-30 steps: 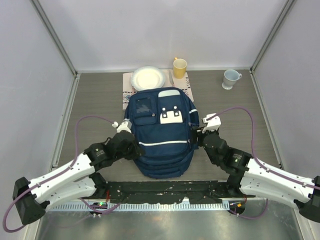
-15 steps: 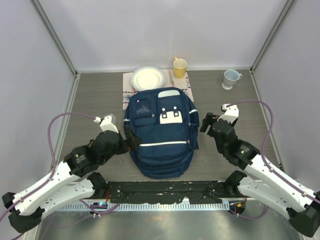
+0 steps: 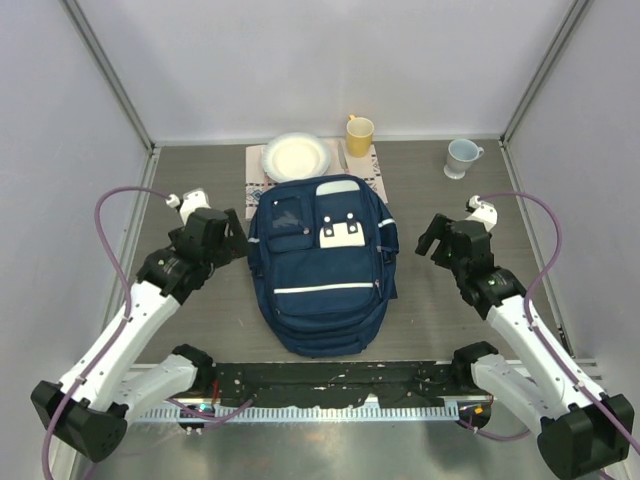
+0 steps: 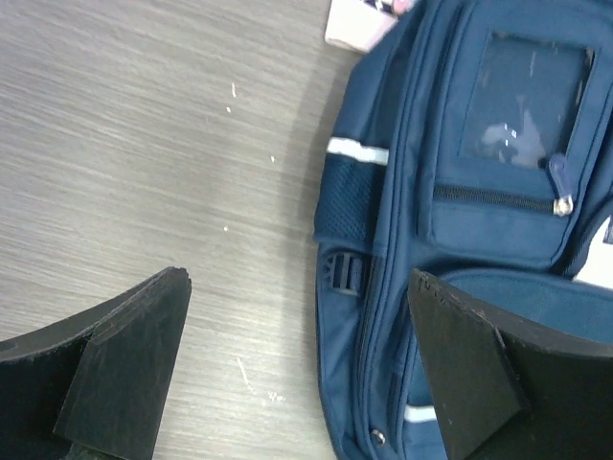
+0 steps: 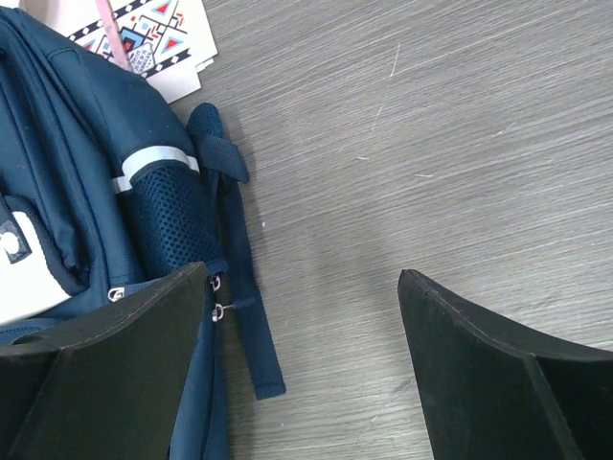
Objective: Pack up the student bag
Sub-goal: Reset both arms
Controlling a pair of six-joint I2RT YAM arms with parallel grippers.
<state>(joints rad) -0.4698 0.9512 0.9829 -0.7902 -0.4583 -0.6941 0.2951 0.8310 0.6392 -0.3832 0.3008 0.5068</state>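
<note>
Overhead and wrist views of the workspace during the packing task. The student bag (image 3: 325, 265) lies flat at the middle of the table (image 3: 190, 170), front face up, with its pale top panel toward the far edge and overlapping a patterned mat (image 3: 256, 190). Beyond it stand a white plate (image 3: 296, 156), a yellow cup (image 3: 359, 133) and, well apart to the right, a pale blue mug (image 3: 461, 157). The left gripper (image 4: 297, 287) hangs beside the bag's left flank with its jaws spread wide. Between them, its wrist view shows bare tabletop, the side mesh pocket (image 4: 347, 206) and a small buckle, with nothing gripped or touched. The right gripper (image 5: 302, 278) hangs beside the opposite flank, its jaws likewise apart and empty, framing the tabletop next to the right mesh pocket (image 5: 172, 216) and a loose strap (image 5: 244, 297) lying on the wood. The visible zips on the front pockets appear closed, and no article for packing is in either gripper, so the moment is best read as a pause between grasps, not an insertion. Whether the bag is already loaded cannot be told from outside. If packing is not yet done, the next move would call for one gripper to steady the fabric while the other pinches a zip pull (image 4: 559, 177). This is a small target on soft cloth that may shift or bunch under a one-sided tug.
</note>
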